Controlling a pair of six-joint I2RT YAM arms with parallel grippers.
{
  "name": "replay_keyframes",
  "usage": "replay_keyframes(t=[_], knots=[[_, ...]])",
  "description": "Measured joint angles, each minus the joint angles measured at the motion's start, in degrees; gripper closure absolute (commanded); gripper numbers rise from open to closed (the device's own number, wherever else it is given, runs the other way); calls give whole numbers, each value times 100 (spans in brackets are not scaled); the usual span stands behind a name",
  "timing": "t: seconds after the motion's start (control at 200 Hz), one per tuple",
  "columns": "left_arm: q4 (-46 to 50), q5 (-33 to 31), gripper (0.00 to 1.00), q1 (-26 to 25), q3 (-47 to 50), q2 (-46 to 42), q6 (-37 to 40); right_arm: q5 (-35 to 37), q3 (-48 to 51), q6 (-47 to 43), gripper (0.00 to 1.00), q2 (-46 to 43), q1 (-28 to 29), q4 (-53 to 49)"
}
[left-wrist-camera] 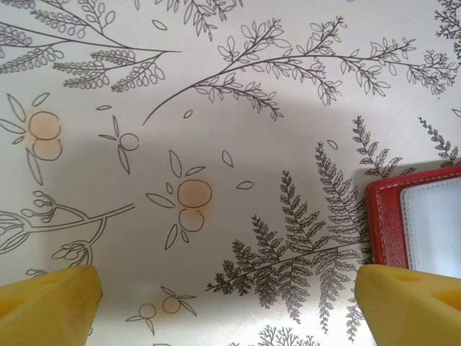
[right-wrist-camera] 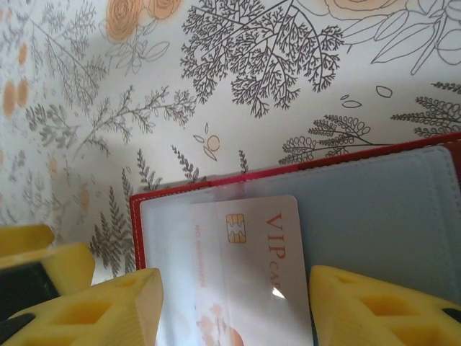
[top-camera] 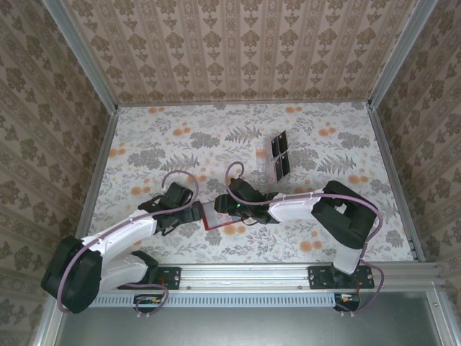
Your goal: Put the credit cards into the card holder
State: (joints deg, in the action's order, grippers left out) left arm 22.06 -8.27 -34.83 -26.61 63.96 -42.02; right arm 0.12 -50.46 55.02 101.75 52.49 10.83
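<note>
Red card holder is lying open at lower centre of the top view, a pale chip card sitting in its clear pocket between the parted, empty fingers of the right gripper. Left gripper is hovering wide open beside it. This card looks seated; the next move is calling for lifting clear and reaching for the dark cards further up.

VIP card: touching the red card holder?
Touching. Right wrist view shows the VIP card lying flat inside the open card holder, on its pale lining.
</note>
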Motion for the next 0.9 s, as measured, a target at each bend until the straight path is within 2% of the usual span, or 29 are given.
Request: replay_keyframes(t=[0.125,0.175,0.365,0.47,0.9], knots=[[-131,61,0,-11,-7,61,70,9,-157,-299,42,-225,0,-531],[-179,87,0,-28,-7,96,94,37,-221,-413,46,-308,0,-695],[-289,127,0,-44,-20,269,133,201,-382,-638,75,-385,-2,-1196],[-308,125,0,-46,-33,332,133,313,-420,-717,84,-361,-2,-1432],[-319,35,0,-83,-120,546,136,546,-789,-887,88,232,-11,-1799]])
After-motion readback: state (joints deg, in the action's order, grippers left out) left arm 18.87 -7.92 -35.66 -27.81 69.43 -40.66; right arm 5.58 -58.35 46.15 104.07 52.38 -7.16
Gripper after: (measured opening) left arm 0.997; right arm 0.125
